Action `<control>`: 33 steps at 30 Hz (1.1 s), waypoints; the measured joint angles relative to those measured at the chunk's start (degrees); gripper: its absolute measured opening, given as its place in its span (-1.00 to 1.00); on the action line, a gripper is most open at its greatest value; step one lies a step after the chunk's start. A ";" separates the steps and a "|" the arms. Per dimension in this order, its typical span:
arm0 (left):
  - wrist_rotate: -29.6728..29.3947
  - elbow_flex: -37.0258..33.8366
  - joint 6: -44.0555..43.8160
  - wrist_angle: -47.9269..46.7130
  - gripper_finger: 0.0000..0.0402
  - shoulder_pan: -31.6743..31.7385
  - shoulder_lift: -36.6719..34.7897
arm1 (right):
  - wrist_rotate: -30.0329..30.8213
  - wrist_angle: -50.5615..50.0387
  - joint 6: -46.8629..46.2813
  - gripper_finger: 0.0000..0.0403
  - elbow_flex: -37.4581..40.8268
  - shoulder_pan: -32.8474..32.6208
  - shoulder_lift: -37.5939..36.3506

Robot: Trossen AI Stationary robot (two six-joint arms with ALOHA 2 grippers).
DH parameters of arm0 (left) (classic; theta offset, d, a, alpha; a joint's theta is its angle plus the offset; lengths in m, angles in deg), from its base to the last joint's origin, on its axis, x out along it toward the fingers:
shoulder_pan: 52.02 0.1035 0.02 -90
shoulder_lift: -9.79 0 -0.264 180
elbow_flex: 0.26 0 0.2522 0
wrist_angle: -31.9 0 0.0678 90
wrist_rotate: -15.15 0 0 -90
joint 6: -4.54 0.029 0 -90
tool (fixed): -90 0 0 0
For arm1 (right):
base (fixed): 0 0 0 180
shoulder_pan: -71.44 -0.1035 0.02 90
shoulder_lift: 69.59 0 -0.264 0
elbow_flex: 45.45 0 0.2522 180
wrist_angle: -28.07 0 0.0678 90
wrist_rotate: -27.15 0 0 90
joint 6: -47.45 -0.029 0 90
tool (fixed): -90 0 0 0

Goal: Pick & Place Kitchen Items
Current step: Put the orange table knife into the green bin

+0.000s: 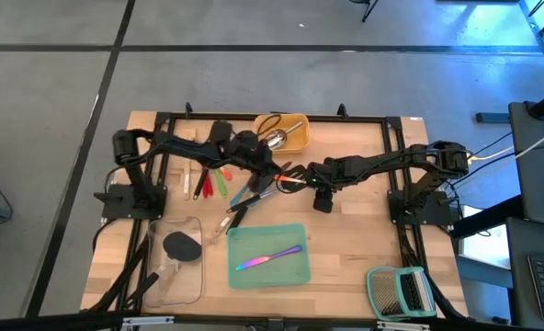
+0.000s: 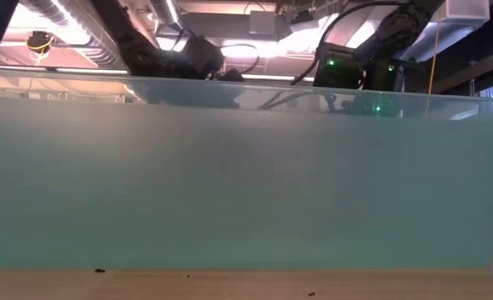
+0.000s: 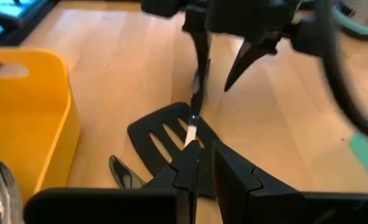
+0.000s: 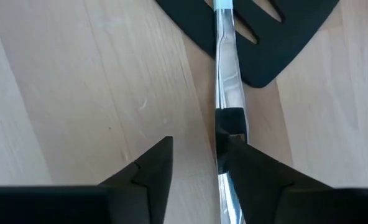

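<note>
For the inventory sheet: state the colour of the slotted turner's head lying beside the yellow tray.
Black. The slotted turner shows best in the left wrist view, beside the yellow tray.

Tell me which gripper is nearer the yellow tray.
Left. The left gripper sits just below the yellow tray, by its lower corner. The right gripper is farther off, toward the table's middle, at the silver handle.

1. The left pincer (image 3: pixel 202 163) sits at the frame's bottom, its two dark fingers (image 3: pixel 187 168) close together with a thin gap.
2. A shiny utensil handle (image 3: pixel 192 127) runs between them, over a black slotted turner (image 3: pixel 162 140) lying on the desk (image 3: pixel 122 62).
3. The right pincer (image 3: pixel 224 62) points down at the same handle, fingers apart.
4. A yellow tray (image 3: pixel 38 118) stands beside the turner.
</note>
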 joint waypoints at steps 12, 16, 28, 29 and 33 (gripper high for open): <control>0.01 0.50 1.28 0.55 -0.87 -0.07 0.04 | 2.49 0.76 -1.47 -0.82 2.18 -0.59 -0.20; 0.01 0.50 1.33 0.55 -0.87 -0.07 0.03 | 2.98 0.98 -1.72 -0.86 2.23 -0.81 -0.20; 3.29 0.50 2.57 0.53 -0.89 -0.51 0.02 | 2.86 5.91 -2.68 -0.98 4.50 -0.85 -0.25; 3.29 0.50 3.07 0.52 -0.88 -0.85 0.02 | 2.87 6.09 -2.95 -0.99 4.70 -0.85 -0.26; 2.34 1.16 5.83 -0.65 -0.81 -2.26 0.07 | 2.83 6.16 -3.47 -0.99 4.83 -0.85 -0.26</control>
